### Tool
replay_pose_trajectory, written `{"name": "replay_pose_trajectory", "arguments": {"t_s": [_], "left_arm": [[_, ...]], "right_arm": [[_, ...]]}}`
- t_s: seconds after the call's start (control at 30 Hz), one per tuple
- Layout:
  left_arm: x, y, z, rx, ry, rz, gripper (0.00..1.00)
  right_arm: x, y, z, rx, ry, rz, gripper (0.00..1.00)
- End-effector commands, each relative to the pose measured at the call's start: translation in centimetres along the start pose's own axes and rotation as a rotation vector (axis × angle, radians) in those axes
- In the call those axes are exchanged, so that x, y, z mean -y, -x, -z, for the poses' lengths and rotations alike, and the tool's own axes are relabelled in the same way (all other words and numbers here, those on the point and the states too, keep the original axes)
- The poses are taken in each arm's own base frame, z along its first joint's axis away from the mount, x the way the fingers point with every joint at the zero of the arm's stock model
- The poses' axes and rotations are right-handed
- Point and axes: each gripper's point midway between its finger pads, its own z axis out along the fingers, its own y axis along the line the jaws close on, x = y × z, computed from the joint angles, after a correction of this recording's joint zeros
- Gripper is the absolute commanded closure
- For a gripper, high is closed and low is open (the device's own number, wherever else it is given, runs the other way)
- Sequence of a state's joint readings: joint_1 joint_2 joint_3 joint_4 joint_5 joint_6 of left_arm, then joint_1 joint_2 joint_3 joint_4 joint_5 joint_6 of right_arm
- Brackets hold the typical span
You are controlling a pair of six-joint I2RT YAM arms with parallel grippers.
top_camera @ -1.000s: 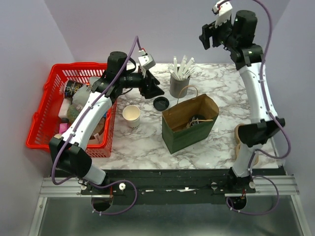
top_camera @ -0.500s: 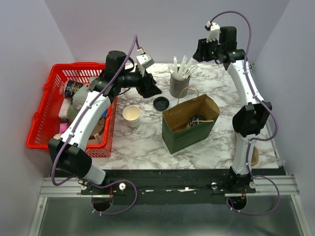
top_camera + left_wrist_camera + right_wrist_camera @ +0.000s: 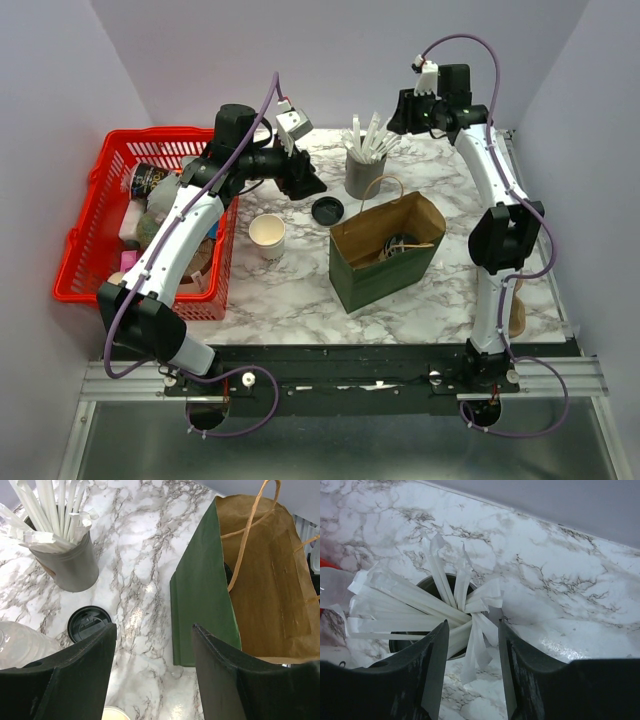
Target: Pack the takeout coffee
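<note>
We work on a glossy, white-veined marble table (image 3: 450, 195), with a red plastic mesh basket (image 3: 160, 133) of assorted goods along its left edge. Right of centre stands an open paper bag (image 3: 385, 275), green outside, brown inside, its twine handles up and its mouth gaping. Down in the bag we make out a dark round top ringed in pale paper. We take this for the takeout coffee (image 3: 398, 243), standing upright with its long axis vertical. A thin stick seems to lie across it, though it is too small for us to be sure.

The left gripper (image 3: 152, 627) hovers spread and empty just left of the bag's green wall. We judge it the nearer tool, with the coffee off to its right. The right gripper (image 3: 473, 625), likewise spread and holding nothing, hangs at the far side above the matte grey cup (image 3: 362, 178). That cup's paper-wrapped white sticks (image 3: 410, 607) fan up toward the fingers, and the bag lies nearward from there.

A plain cream cup (image 3: 267, 232) stands lidless, and a loose black lid (image 3: 327, 209) lies flat near it, the two not touching
</note>
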State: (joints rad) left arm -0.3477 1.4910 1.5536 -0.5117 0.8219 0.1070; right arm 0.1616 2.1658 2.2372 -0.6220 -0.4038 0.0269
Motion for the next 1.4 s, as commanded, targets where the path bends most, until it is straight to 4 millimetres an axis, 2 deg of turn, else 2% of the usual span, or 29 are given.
{"name": "replay_pose_trajectory", "arguments": {"t_s": [0.0,0.2,0.4,0.63,0.83,0.93,1.0,1.07,1.1,1.17,1.2,1.37], "left_arm": [[-0.1,0.7,0.8,0.011,0.030,-0.019,0.30],[-0.2,0.6,0.7,0.008,0.031,-0.017,0.30],[-0.4,0.6,0.6,0.006,0.034,-0.017,0.30],[-0.4,0.4,0.6,0.003,0.035,-0.015,0.30],[-0.5,0.4,0.5,0.004,0.035,-0.017,0.30],[-0.4,0.4,0.6,0.004,0.033,-0.015,0.30],[-0.4,0.4,0.6,0.005,0.035,-0.021,0.30],[-0.4,0.4,0.7,0.005,0.036,-0.023,0.30],[-0.5,0.3,0.6,0.003,0.036,-0.021,0.30],[-0.5,0.1,0.6,0.004,0.035,-0.019,0.30],[-0.4,0.2,0.6,0.010,0.031,-0.022,0.30],[-0.3,0.5,0.3,0.027,0.016,-0.016,0.30]], "right_arm": [[1.1,0.0,-0.9,0.011,-0.047,-0.015,0.48],[1.5,-0.8,-1.6,-0.006,-0.052,-0.032,0.48],[1.8,-2.7,-2.1,-0.054,-0.047,-0.061,0.52],[2.1,-2.4,-2.5,-0.042,-0.048,-0.057,0.73],[2.2,-2.1,-2.4,-0.034,-0.050,-0.048,0.85],[1.9,-1.0,-1.5,-0.010,-0.049,-0.025,0.92],[1.2,0.7,-0.1,0.027,-0.040,0.000,0.97],[0.3,2.0,1.5,0.056,-0.029,0.025,0.99],[-0.5,3.5,3.3,0.093,-0.019,0.049,1.00],[-1.4,4.5,4.8,0.119,-0.010,0.062,0.99],[-2.1,5.3,6.1,0.140,-0.004,0.103,0.99],[-3.1,5.9,8.8,0.154,-0.005,0.159,0.99]]}}
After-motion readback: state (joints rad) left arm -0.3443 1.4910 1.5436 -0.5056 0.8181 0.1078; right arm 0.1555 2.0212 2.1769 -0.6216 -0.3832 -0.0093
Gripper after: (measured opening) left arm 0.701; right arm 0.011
